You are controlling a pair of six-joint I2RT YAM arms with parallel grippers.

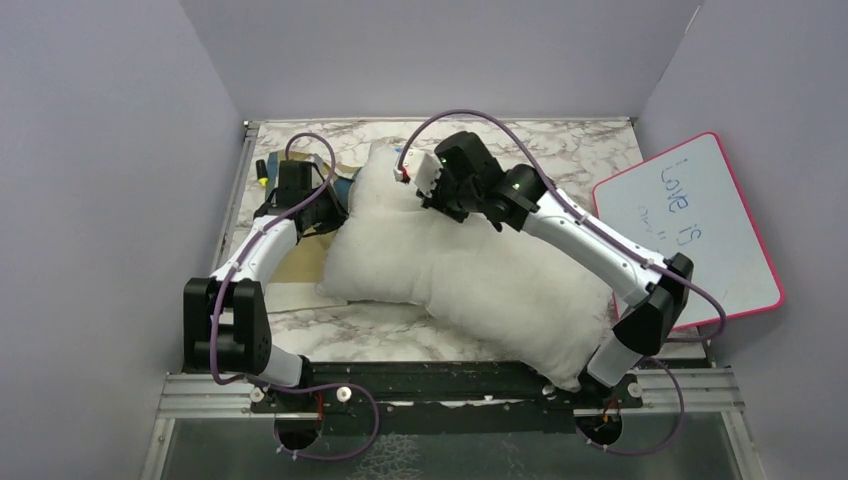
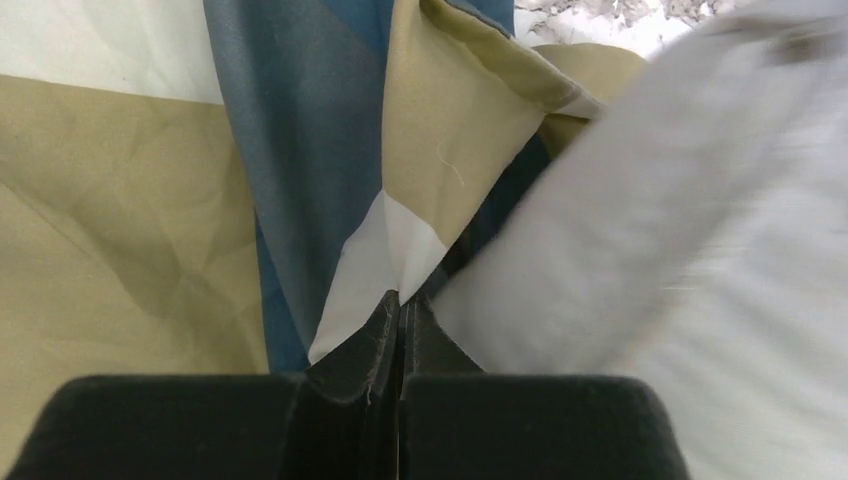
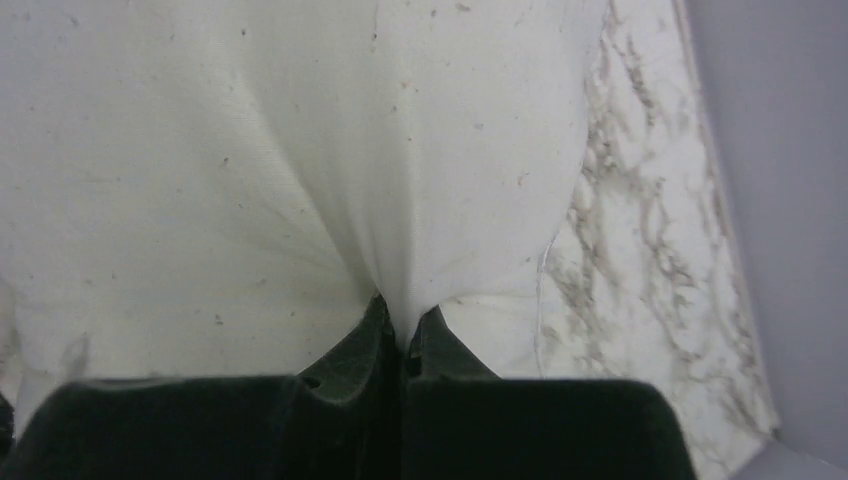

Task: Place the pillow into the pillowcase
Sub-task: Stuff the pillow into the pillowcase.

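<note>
Off-white, speckled cloth of the pillow (image 1: 470, 275) is pinched tight in my right pincer (image 3: 405, 325), near its far end. The pillow lies on the marble table (image 1: 570, 150), its long axis slanting from far left to near right. My left pincer (image 2: 400, 305) is clamped on a fold of the blue, tan and cream pillowcase (image 2: 300, 150), just left of the pillow's far end.

top: overhead, from near edge, whole table (image 1: 560, 140) | wrists: close, looking forward | shared: pillow (image 1: 450, 260)
</note>
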